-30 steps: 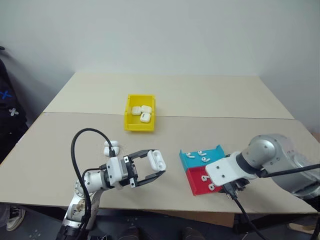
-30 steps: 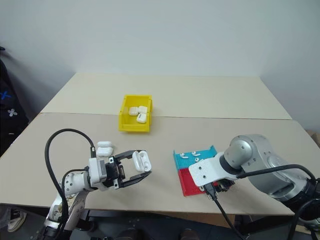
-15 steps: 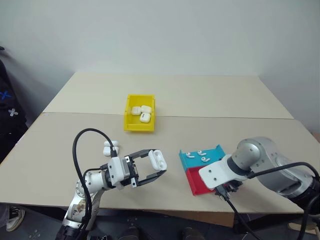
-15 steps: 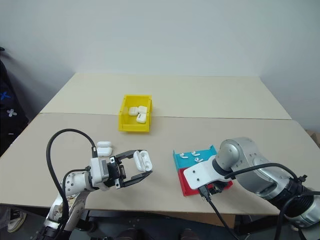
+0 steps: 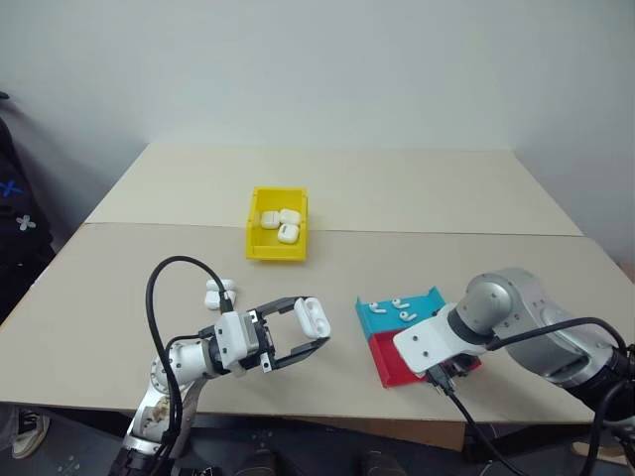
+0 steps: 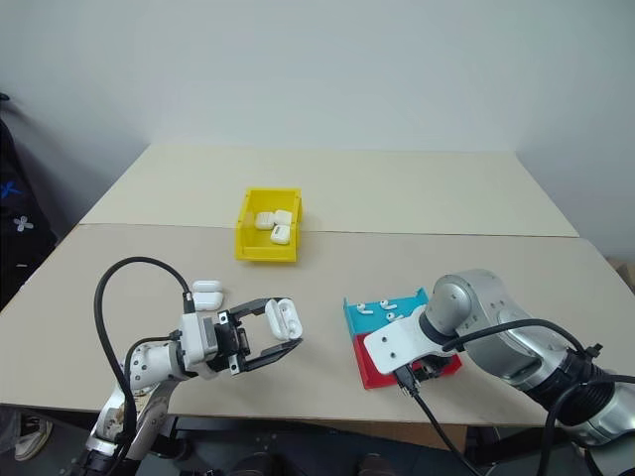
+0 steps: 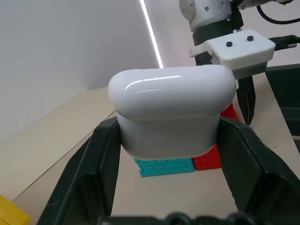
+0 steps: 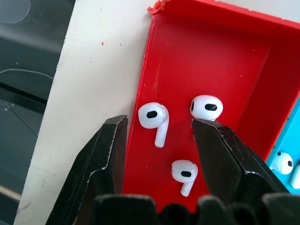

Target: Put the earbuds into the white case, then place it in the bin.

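Pale beige table (image 5: 417,198) in two boards, seam across, against plain white wall (image 5: 327,69). Left hand (image 5: 303,335) clamped on the white case (image 5: 312,315), above the table; right hand (image 8: 159,140) parted over earbuds (image 8: 153,120) in red tray half. Yellow bin (image 5: 277,240) farther back, holding cases.

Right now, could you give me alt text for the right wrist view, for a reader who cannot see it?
The right gripper points down with its two black fingers open over the red tray compartment, straddling one of three white earbuds lying there. At the edge, the blue compartment holds more earbuds, and the tray sits near the table edge.
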Controlling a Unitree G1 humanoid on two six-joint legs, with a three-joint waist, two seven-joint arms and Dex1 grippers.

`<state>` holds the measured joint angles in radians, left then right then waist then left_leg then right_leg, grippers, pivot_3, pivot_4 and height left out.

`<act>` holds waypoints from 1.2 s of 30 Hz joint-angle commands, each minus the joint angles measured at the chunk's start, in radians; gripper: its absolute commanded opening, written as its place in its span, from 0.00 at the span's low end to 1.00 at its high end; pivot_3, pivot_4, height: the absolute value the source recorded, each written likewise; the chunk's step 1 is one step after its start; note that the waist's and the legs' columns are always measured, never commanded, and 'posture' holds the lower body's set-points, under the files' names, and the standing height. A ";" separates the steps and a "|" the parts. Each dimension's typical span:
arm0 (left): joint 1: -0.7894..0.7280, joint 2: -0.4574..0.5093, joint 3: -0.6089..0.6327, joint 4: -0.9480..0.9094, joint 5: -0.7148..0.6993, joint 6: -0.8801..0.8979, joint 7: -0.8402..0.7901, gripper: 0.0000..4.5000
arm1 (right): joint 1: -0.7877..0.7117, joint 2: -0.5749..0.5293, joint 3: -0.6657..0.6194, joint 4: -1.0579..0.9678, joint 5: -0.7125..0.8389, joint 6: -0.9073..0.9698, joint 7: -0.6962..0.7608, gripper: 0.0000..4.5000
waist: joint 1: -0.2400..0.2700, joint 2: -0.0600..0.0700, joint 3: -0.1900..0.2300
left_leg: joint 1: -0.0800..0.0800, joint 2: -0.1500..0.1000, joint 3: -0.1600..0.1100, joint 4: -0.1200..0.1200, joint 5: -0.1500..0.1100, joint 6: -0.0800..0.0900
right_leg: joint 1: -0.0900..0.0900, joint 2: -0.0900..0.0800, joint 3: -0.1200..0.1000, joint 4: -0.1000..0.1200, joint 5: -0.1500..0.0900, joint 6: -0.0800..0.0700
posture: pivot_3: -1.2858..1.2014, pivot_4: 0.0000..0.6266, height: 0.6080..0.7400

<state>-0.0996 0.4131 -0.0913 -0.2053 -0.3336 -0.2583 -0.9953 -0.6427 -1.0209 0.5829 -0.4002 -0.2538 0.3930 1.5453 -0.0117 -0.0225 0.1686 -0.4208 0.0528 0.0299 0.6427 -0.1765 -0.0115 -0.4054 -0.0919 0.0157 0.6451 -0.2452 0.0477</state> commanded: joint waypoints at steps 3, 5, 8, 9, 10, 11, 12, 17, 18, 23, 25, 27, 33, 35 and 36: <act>0.006 0.018 -0.005 -0.051 0.001 -0.012 0.014 0.62 | 0.013 0.014 -0.001 -0.012 -0.011 -0.020 0.020 0.58 | 0.000 0.000 0.000 | 0.000 0.000 0.000 0.000 0.000 0.000 | 0.000 0.000 0.000 0.000 0.000 0.000 | 0.52 0.24 1.00; 0.006 0.022 -0.005 -0.052 0.000 -0.009 0.018 0.62 | 0.016 0.017 0.000 -0.006 -0.017 -0.025 0.018 0.58 | 0.000 0.000 0.000 | 0.000 0.000 0.000 0.000 0.000 0.000 | 0.000 0.000 0.000 0.000 0.000 0.000 | 0.52 0.24 1.00; 0.006 0.030 -0.004 -0.056 -0.005 -0.004 0.019 0.62 | 0.018 0.021 -0.003 -0.001 -0.022 -0.028 0.018 0.45 | 0.000 0.000 0.000 | 0.000 0.000 0.000 0.000 0.000 0.000 | 0.000 0.000 0.000 0.000 0.000 0.000 | 0.52 0.24 1.00; 0.008 0.033 -0.005 -0.058 -0.007 -0.003 0.018 0.62 | 0.020 0.022 -0.003 0.000 -0.024 -0.032 0.015 0.39 | 0.000 0.000 0.000 | 0.000 0.000 0.000 0.000 0.000 0.000 | 0.000 0.000 0.000 0.000 0.000 0.000 | 0.52 0.24 1.00; 0.009 0.035 -0.005 -0.059 -0.008 -0.002 0.018 0.62 | 0.022 0.022 -0.004 0.002 -0.028 -0.039 0.011 0.32 | 0.000 0.000 0.000 | 0.000 0.000 0.000 0.000 0.000 0.000 | 0.000 0.000 0.000 0.000 0.000 0.000 | 0.52 0.24 1.00; 0.009 0.036 -0.005 -0.060 -0.009 -0.001 0.019 0.62 | 0.023 0.022 -0.005 0.003 -0.031 -0.039 0.010 0.32 | 0.000 0.000 0.000 | 0.000 0.000 0.000 0.000 0.000 0.000 | 0.000 0.000 0.000 0.000 0.000 0.000 | 0.52 0.24 1.00; 0.009 0.037 -0.006 -0.061 -0.009 0.000 0.020 0.62 | 0.025 0.022 -0.006 0.003 -0.032 -0.040 0.010 0.32 | 0.000 0.000 0.000 | 0.000 0.000 0.000 0.000 0.000 0.000 | 0.000 0.000 0.000 0.000 0.000 0.000 | 0.52 0.24 1.00; 0.010 0.043 -0.008 -0.062 -0.012 0.003 0.019 0.62 | 0.029 0.024 -0.013 0.004 -0.034 -0.051 0.015 0.32 | 0.000 0.000 0.000 | 0.000 0.000 0.000 0.000 0.000 0.000 | 0.000 0.000 0.000 0.000 0.000 0.000 | 0.52 0.24 1.00; 0.009 0.045 -0.009 -0.063 -0.013 0.006 0.018 0.62 | 0.030 0.023 -0.015 0.004 -0.034 -0.054 0.015 0.32 | 0.000 0.000 0.000 | 0.000 0.000 0.000 0.000 0.000 0.000 | 0.000 0.000 0.000 0.000 0.000 0.000 | 0.52 0.24 1.00; 0.006 0.048 -0.011 -0.066 -0.020 0.018 0.015 0.62 | 0.038 -0.001 -0.036 -0.002 -0.012 -0.110 0.026 0.32 | 0.000 0.000 0.000 | 0.000 0.000 0.000 0.000 0.000 0.000 | 0.000 0.000 0.000 0.000 -0.001 0.001 | 0.52 0.24 1.00; 0.007 0.050 -0.012 -0.066 -0.020 0.018 0.014 0.62 | 0.044 -0.018 -0.054 -0.007 0.009 -0.154 0.034 0.32 | 0.000 0.000 0.000 | 0.000 0.000 0.000 0.000 0.000 0.000 | 0.000 0.000 0.000 0.000 -0.001 0.002 | 0.52 0.24 1.00; 0.006 0.050 -0.013 -0.064 -0.018 0.018 0.015 0.62 | 0.043 -0.031 -0.067 -0.007 0.036 -0.198 0.042 0.32 | 0.000 0.000 0.000 | 0.000 0.000 0.000 0.000 0.000 0.000 | 0.000 0.000 0.000 -0.001 -0.001 0.002 | 0.52 0.24 1.00; 0.001 0.047 -0.018 -0.056 -0.011 0.014 0.018 0.62 | 0.047 -0.054 -0.114 0.033 0.129 -0.444 0.028 0.32 | -0.001 0.000 0.000 | 0.000 0.000 0.000 0.000 0.000 0.000 | 0.000 0.000 0.000 -0.001 -0.002 0.004 | 0.52 0.24 1.00; 0.002 0.047 -0.020 -0.058 -0.010 0.014 0.019 0.62 | 0.045 -0.055 -0.123 0.041 0.131 -0.462 0.024 0.32 | 0.000 0.000 0.000 | 0.000 0.000 0.000 0.000 0.000 0.000 | 0.000 0.000 0.000 -0.001 -0.002 0.004 | 0.52 0.24 1.00; 0.004 0.047 -0.021 -0.059 -0.009 0.014 0.020 0.62 | 0.045 -0.057 -0.124 0.046 0.125 -0.468 0.023 0.32 | 0.000 0.000 0.000 | 0.000 0.000 0.000 0.000 0.000 0.000 | 0.000 0.000 0.000 -0.001 -0.002 0.004 | 0.52 0.24 1.00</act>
<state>-0.0925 0.4598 -0.1091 -0.2282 -0.3369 -0.2377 -0.9826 -0.5932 -1.0610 0.4956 -0.3515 -0.1367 -0.0446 1.5483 -0.0118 -0.0225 0.1686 -0.4207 0.0530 0.0299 0.6424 -0.1765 -0.0115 -0.4052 -0.0919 0.0155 0.6445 -0.2475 0.0514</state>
